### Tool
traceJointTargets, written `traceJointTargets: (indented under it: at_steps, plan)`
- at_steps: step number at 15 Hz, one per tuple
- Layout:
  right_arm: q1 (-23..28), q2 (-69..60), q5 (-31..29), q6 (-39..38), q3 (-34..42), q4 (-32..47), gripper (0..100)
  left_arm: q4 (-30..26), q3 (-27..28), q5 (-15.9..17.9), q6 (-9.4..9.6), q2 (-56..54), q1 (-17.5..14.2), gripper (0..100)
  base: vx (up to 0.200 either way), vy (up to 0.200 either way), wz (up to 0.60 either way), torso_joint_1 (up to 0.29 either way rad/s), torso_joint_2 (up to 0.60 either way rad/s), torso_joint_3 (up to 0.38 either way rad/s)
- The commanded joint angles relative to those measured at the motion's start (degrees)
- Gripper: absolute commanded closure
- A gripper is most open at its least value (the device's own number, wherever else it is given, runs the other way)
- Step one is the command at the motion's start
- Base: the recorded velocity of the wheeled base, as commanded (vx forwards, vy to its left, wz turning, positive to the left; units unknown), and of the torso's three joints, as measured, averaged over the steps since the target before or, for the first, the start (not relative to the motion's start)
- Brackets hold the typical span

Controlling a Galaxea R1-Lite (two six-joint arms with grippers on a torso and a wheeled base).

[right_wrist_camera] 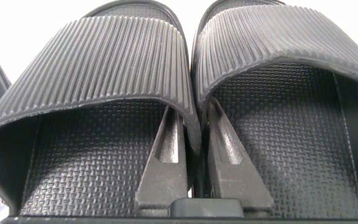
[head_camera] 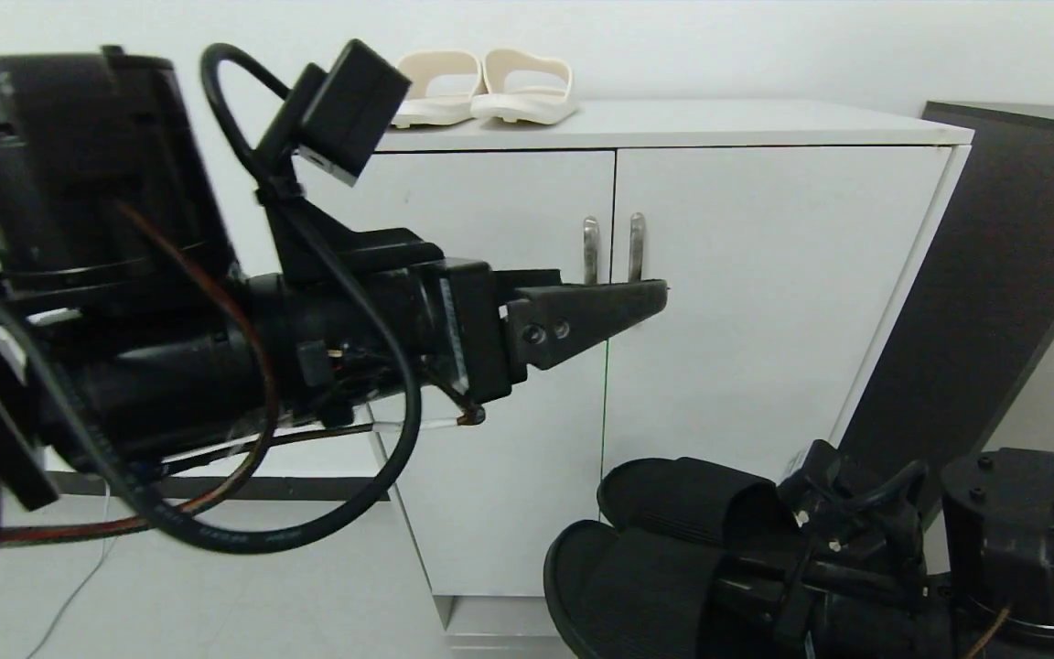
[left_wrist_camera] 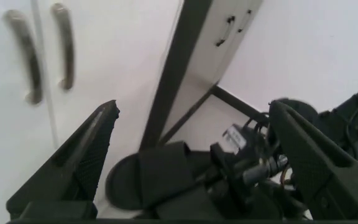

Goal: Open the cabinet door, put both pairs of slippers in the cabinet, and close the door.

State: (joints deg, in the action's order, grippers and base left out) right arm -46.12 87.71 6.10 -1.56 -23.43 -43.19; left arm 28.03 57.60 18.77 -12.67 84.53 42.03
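Doors shut, left gripper at the handles

Head view: the white two-door cabinet (head_camera: pixel 765 275) is closed; the left gripper (head_camera: pixel 650 300) hangs just before its paired upright metal handles (head_camera: pixel 614 247), far nearer than the right arm; cream foam slippers (head_camera: pixel 486 87) rest on the cabinet top. Left wrist view: jaws spread wide, with the handles beyond one finger, outside the gap. Right wrist view: the right gripper (right_wrist_camera: pixel 192 143) pinches the ribbed black rubber slippers (right_wrist_camera: pixel 104 74) by their adjoining walls, low before the cabinet.

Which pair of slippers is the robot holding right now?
The black pair, pinched in the right gripper; the cream pair sits atop the cabinet.
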Motion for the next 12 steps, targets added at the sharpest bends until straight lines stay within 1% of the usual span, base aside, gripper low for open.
traceJointTargets:
  at_steps: [1,2,3,4,5,6,7,9,12]
  plan:
    - [-0.03,0.18,0.06,-0.02,0.05,-0.05,100,-0.16,4.10,2.50,-0.34,6.09,0.15,0,0.000,0.000,0.00,0.000,0.00,0.000]
    - [-0.03,0.18,0.06,-0.02,0.05,-0.14,100,-0.34,4.71,3.73,-0.34,6.61,0.15,0,0.000,0.000,0.00,0.000,0.00,0.000]
    - [-0.03,0.18,0.06,-0.02,0.05,-0.05,100,-0.69,6.91,6.19,-0.34,8.72,0.15,0,0.000,0.000,0.00,0.000,0.00,0.000]
    - [-0.03,0.18,0.06,-0.02,0.23,-0.05,100,-0.78,8.41,6.80,-0.34,10.66,0.15,0,0.000,0.000,0.00,0.000,0.00,0.000]
    - [-0.03,0.18,0.06,-0.02,0.23,-0.05,100,-0.69,10.16,7.15,-0.52,12.77,-0.02,0,0.000,0.000,0.00,0.000,0.00,0.000]
    - [-0.03,0.18,0.06,-0.02,0.23,-0.05,100,-0.43,10.95,7.42,-0.96,14.00,-0.29,0,0.000,0.000,0.00,0.000,0.00,0.000]
    - [-0.03,0.18,-0.03,-0.02,0.23,-0.05,100,0.36,13.24,7.86,-1.66,16.81,-0.90,0,0.000,0.000,0.00,0.000,0.00,0.000]
    - [-0.03,0.09,-0.03,-0.02,0.32,-0.05,100,1.59,15.79,7.86,-1.92,19.36,-1.60,0,0.000,0.000,0.00,0.000,0.00,0.000]
    - [-0.03,0.27,-0.03,-0.02,0.32,-0.05,100,1.59,16.49,7.42,-2.01,19.27,-3.71,0,0.000,0.000,0.00,0.000,0.00,0.000]
